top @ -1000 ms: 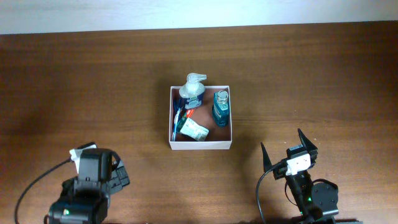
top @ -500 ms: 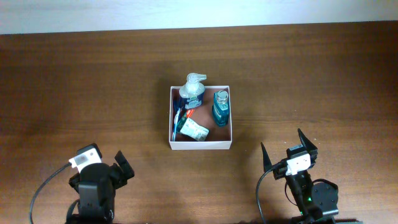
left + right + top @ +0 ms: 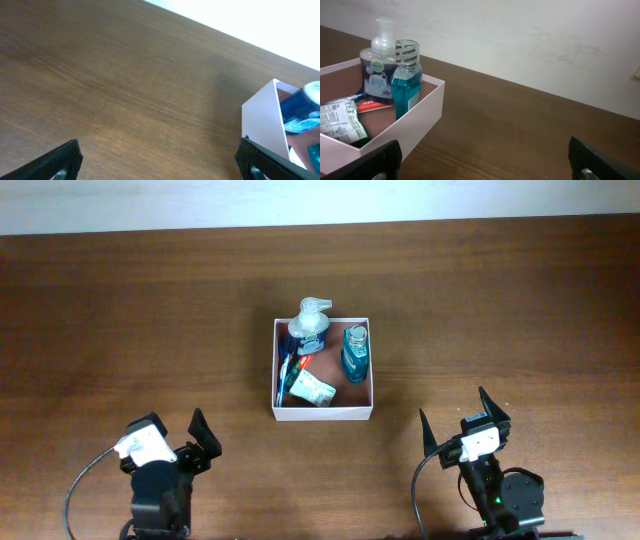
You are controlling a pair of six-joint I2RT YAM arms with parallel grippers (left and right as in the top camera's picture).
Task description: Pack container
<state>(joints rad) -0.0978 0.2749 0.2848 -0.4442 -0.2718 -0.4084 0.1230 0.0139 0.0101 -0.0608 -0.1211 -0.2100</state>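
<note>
as both arms sit at the near edge of the wooden table (image 3: 120, 310), the container (image 3: 322, 416) rests at its middle, well apart from them: ahead and right of the left gripper (image 3: 165, 430), ahead and left of the right gripper (image 3: 453, 405). both have their fingers spread wide, pinching nothing. inside are a pump bottle (image 3: 308, 330), a teal bottle (image 3: 354, 355) and a sachet (image 3: 313, 390).

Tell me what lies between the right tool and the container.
Nothing: only bare table shows between the right tool and the container, clearest in the overhead view.
</note>
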